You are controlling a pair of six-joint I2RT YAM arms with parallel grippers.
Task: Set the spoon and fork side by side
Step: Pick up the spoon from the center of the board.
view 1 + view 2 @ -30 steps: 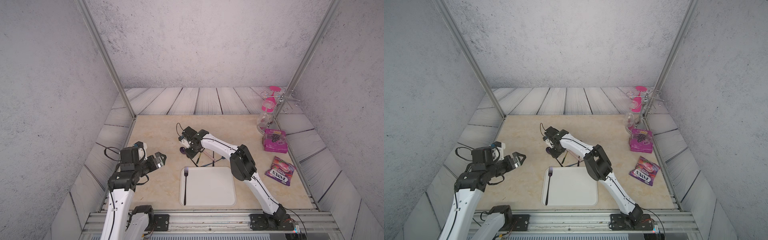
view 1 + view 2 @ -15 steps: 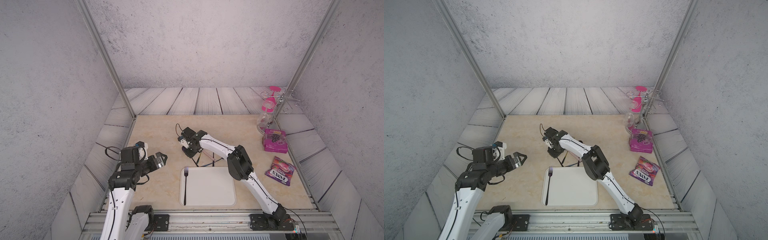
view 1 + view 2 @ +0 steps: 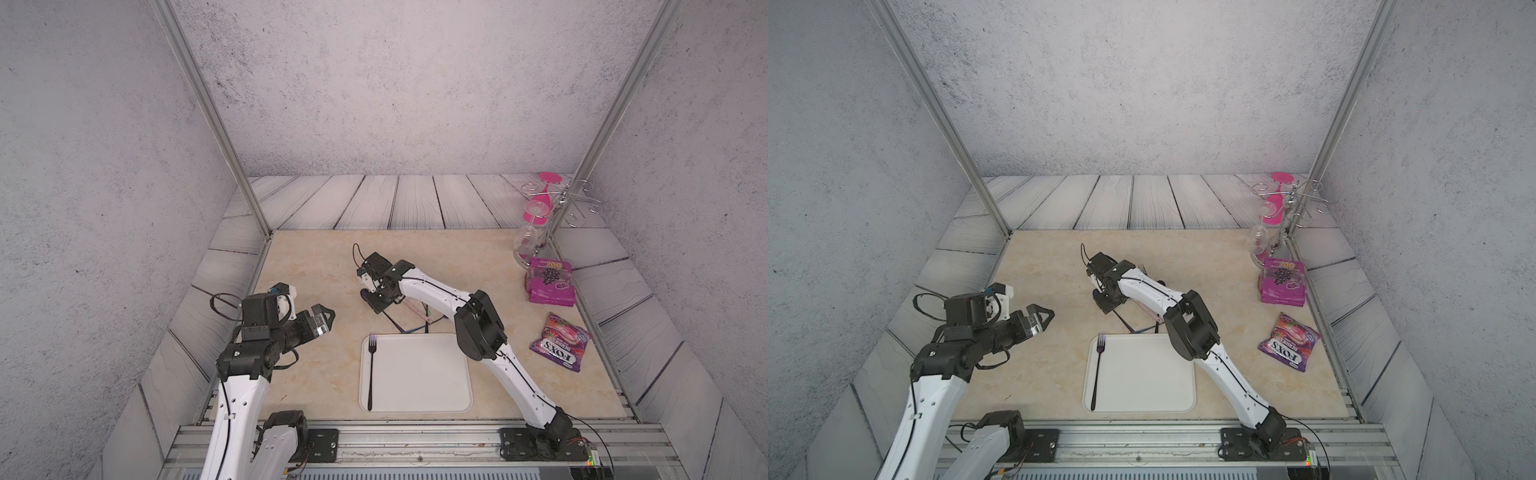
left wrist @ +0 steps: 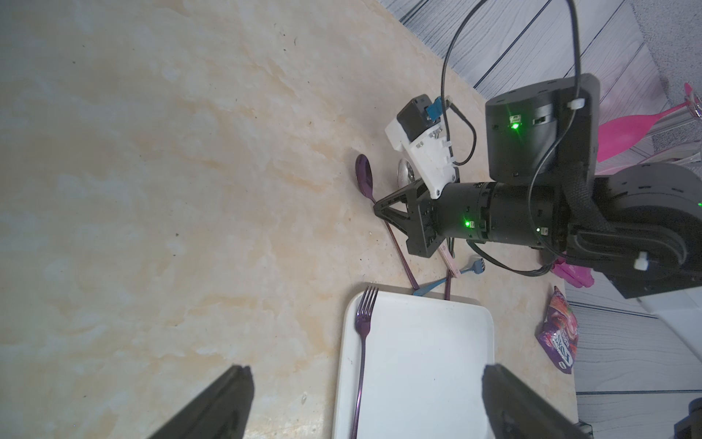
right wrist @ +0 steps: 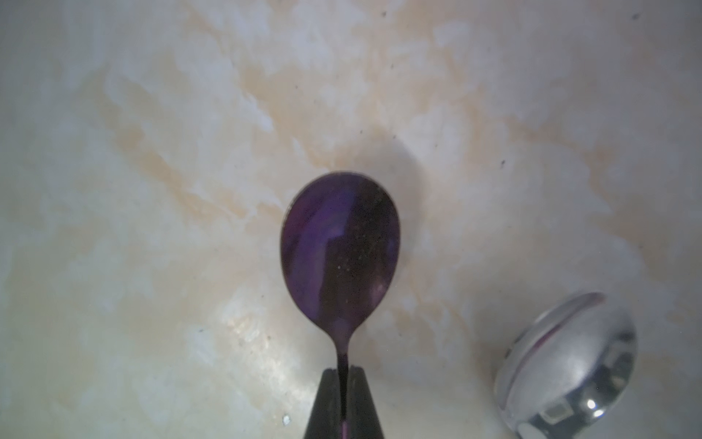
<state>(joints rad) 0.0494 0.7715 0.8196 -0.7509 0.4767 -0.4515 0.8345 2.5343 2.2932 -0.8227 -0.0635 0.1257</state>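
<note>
A: What do we have up front?
B: White tray (image 3: 424, 374) near the front edge of the tabletop (image 3: 316, 257). Purple fork (image 3: 371, 370) lies flat along the tray's left side, tines pointing away from us.
A: Left side?
B: Left arm (image 3: 249, 357) hovers left of the tray. Its jaws are spread wide, and we see nothing between the fingers (image 4: 220, 406).
A: Spoon?
B: Purple spoon (image 5: 340, 254) is past the tray's far edge, off the tray and apart from the fork. Right arm (image 3: 432, 291) reaches over to it, jaws pinched tight on the neck just behind the bowl, fingers (image 5: 323, 410) against the metal. Bowl on the tabletop or just off it, we can't tell.
A: Neighbours?
B: Silver spoon (image 5: 566, 365) just beside it, not touching. Blue fork (image 4: 475, 265) lies among crossed handles under the right arm. Further right we see a snack bag (image 3: 561, 347), a purple box (image 3: 550, 280) behind it, and a pink glass (image 3: 536, 212) at the far right corner.
</note>
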